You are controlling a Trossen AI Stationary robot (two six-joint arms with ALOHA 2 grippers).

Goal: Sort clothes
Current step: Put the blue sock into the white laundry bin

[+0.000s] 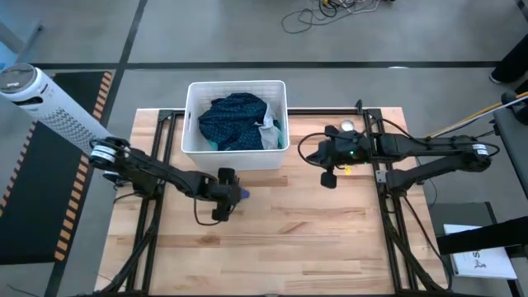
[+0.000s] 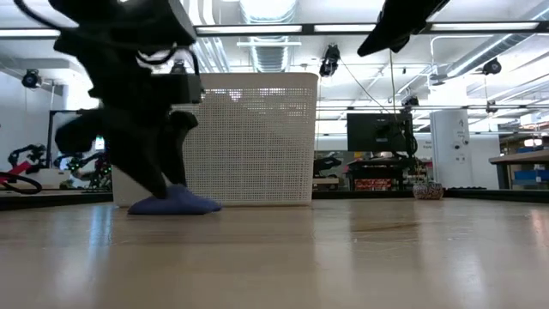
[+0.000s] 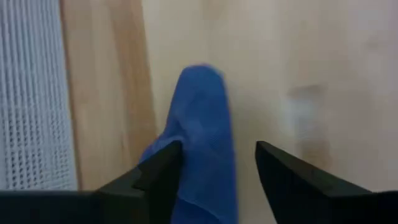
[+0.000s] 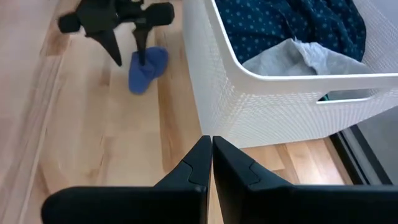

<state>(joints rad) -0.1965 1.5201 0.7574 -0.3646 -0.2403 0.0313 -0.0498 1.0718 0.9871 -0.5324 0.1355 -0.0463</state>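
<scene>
A small blue-purple cloth piece (image 3: 202, 118) lies flat on the wooden table, just in front of the white basket; it also shows in the high view (image 1: 244, 195) and the low view (image 2: 176, 203). My left gripper (image 3: 217, 152) is open and points down over the piece, one finger on each side of its near end. My right gripper (image 4: 210, 142) is shut and empty, held in the air to the right of the basket (image 1: 328, 175). In the basket lie a navy patterned garment (image 1: 235, 120), a grey one (image 4: 311, 62) and a bit of teal (image 4: 333, 96). My left gripper stands open over the blue-purple piece from above. One finger (image 3: 163, 165) is right at the piece's edge (image 3: 180, 155); whether it touches the cloth, I cannot tell. The piece lies on the table.
The white perforated basket (image 1: 191, 124) stands at the table's far middle. Bare wooden table (image 1: 297, 239) lies in front of it and between the arms. A white cylinder (image 1: 49, 103) stands off the table's left side.
</scene>
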